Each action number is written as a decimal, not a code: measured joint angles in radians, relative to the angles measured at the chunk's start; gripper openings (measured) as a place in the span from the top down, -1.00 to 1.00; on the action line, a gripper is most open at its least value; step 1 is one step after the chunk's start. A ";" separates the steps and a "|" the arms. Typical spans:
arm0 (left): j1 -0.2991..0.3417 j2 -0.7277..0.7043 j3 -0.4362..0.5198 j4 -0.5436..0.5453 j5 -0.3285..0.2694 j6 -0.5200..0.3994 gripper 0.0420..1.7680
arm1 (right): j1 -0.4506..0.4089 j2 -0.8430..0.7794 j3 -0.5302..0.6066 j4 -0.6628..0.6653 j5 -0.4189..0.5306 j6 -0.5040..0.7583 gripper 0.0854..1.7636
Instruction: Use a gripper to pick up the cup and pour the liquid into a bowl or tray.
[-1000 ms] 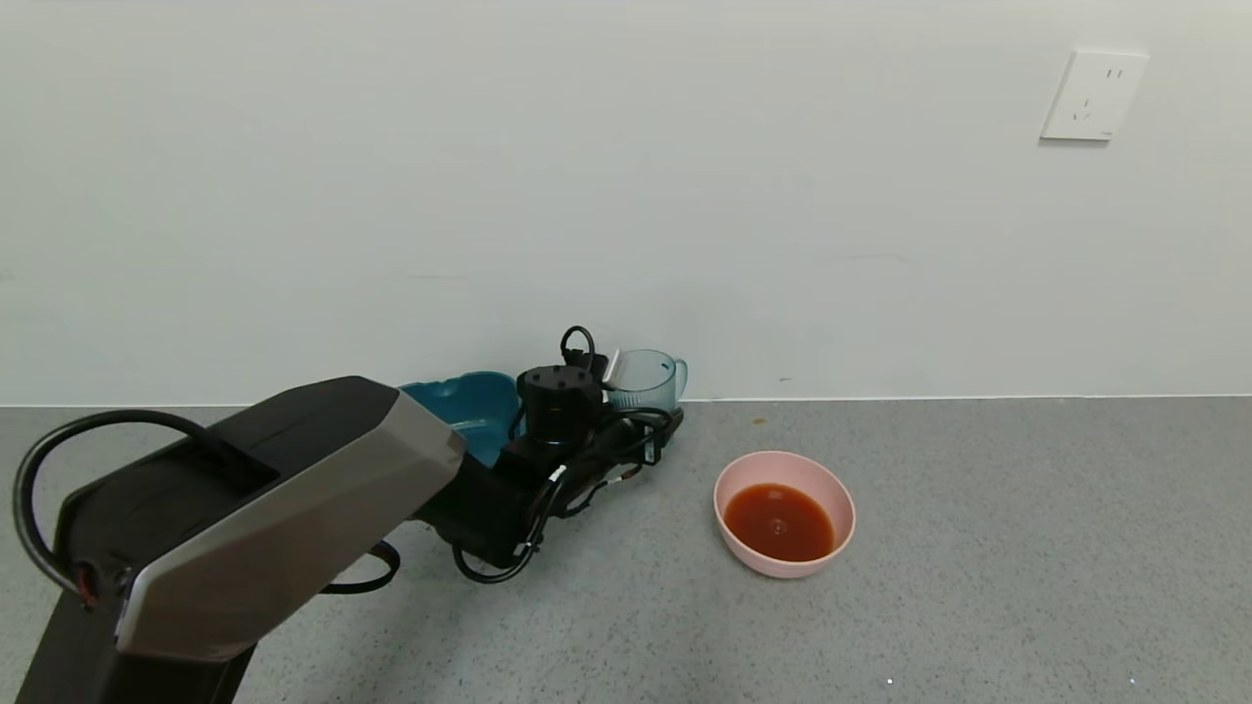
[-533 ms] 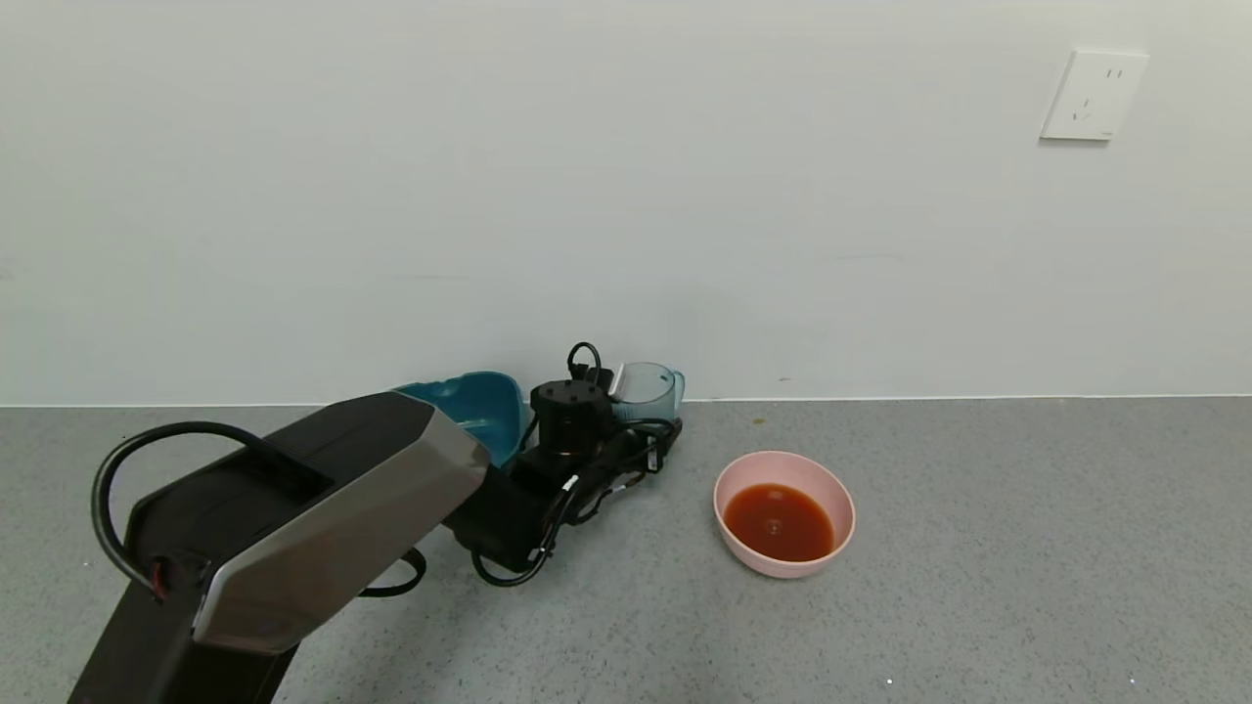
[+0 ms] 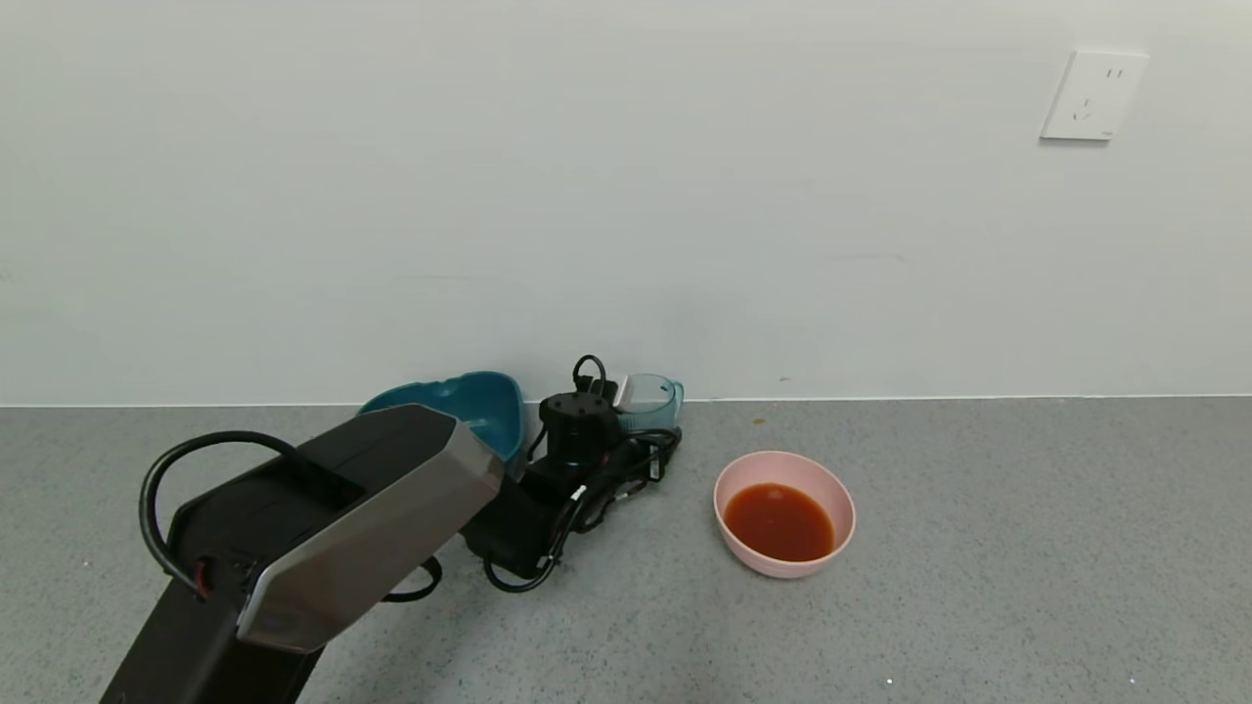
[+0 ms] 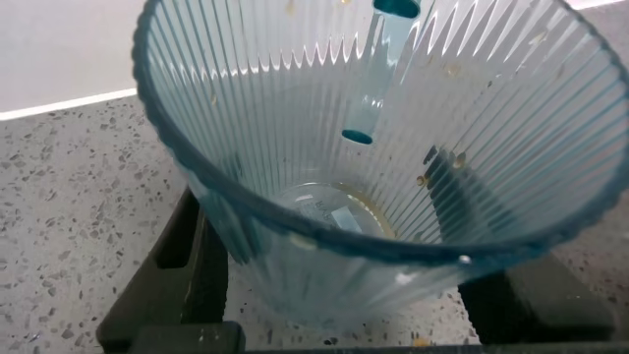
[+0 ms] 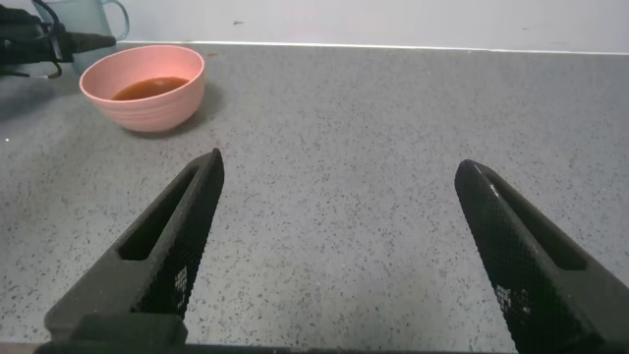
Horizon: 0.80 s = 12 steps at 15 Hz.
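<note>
Cup (image 3: 653, 399): upright and empty, left of the bowl (image 3: 784, 467), by the wall, clamped in left gripper (image 3: 626, 411). Bowl: on worktop (image 3: 978, 548), held orange-red liquid (image 3: 779, 520). Teal tub (image 3: 469, 406): left of cup. Right gripper (image 5: 339, 246): fingers apart, near the bowl.

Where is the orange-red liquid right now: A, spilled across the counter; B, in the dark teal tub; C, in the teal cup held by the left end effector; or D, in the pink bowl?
D: the pink bowl holds the orange-red liquid, while the left wrist view shows the cup in the left end effector drained to a thin residue.
</note>
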State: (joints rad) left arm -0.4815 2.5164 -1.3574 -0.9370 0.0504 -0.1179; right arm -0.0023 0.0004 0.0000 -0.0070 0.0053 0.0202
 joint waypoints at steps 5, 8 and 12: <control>-0.001 0.024 -0.008 -0.032 0.010 0.002 -0.45 | 0.000 0.000 0.000 0.000 0.000 0.000 -0.94; -0.002 0.032 -0.007 -0.043 0.011 0.001 -0.45 | 0.000 0.000 0.000 0.000 0.000 0.000 -0.94; -0.002 0.035 0.000 -0.061 0.011 0.002 -0.45 | 0.000 0.000 0.000 0.000 0.000 0.000 -0.94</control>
State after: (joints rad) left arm -0.4838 2.5517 -1.3570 -0.9981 0.0611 -0.1160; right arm -0.0023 0.0004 0.0000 -0.0070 0.0053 0.0202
